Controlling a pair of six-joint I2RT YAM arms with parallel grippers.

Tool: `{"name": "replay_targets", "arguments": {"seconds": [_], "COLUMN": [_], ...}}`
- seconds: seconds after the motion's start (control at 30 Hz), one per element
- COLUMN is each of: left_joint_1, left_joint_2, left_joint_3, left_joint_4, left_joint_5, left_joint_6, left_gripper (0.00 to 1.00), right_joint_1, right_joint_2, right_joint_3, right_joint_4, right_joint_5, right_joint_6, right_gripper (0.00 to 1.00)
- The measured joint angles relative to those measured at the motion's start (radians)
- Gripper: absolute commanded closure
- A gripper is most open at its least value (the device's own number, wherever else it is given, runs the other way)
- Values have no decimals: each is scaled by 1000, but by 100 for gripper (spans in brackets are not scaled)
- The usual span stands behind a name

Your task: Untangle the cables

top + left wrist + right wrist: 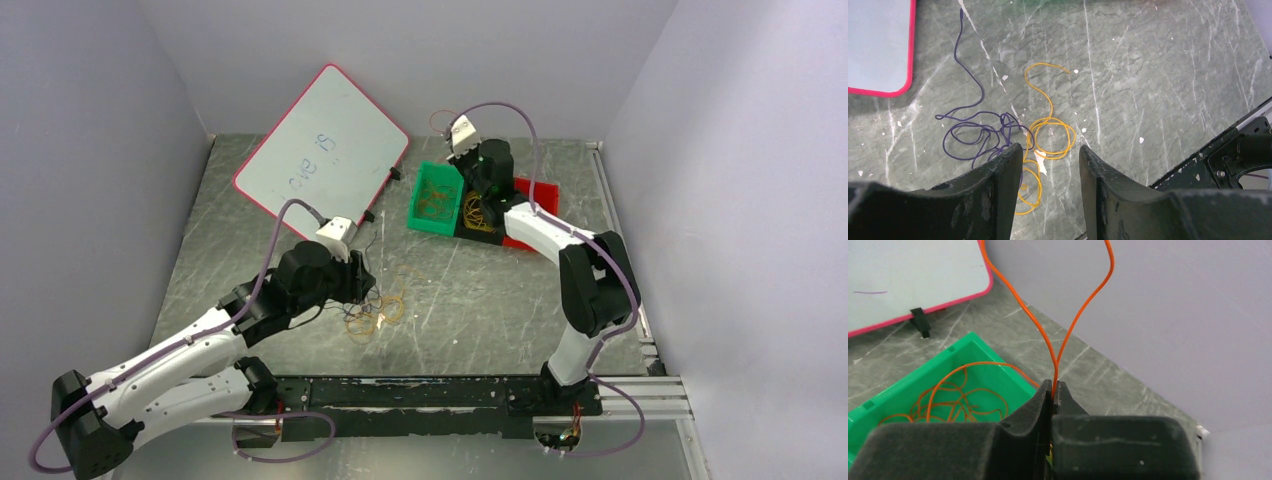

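A tangle of cables [378, 314] lies on the table in front of the left arm. In the left wrist view it is a yellow cable [1050, 134] coiled in loops and a dark purple cable [972, 135] overlapping it on the left. My left gripper [1050, 156] [362, 287] is open and empty, hovering well above the table near the tangle. My right gripper [1054, 385] [461, 133] is at the back, raised over the bins, shut on an orange cable [1047, 338] whose loop rises above the fingers [440, 120].
A green bin [440, 168] [908, 377] holds several orange cables. Beside it a black bin [480, 216] holds yellow ones, and a red tray [540, 193] lies to the right of the black bin. A red-edged whiteboard [322, 140] [898, 280] [878, 45] leans at the back left. Walls enclose the table.
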Motion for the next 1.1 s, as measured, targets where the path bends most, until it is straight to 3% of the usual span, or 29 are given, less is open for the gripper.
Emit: {"name": "replay_targets", "arguments": {"seconds": [0.2,0.37,0.7,1.1], "left_joint_1": [0,0,0,0], "left_joint_2": [1,-5,-25,-26], "left_joint_3": [0,-1,-2,-12], "left_joint_4": [-1,-10,-39,-45], "left_joint_5": [0,0,-9,-11], "left_joint_6": [0,-5,-17,-23], "left_gripper": [50,50,50,51], "right_joint_1": [66,95,93,25], "right_joint_2": [32,73,80,115], "right_joint_3": [50,71,74,-12], "right_joint_4": [-86,-153,-143,12], "right_joint_5": [113,84,-100,-246], "right_joint_6": [-71,-52,160,507], "right_gripper": [100,100,100,100]}}
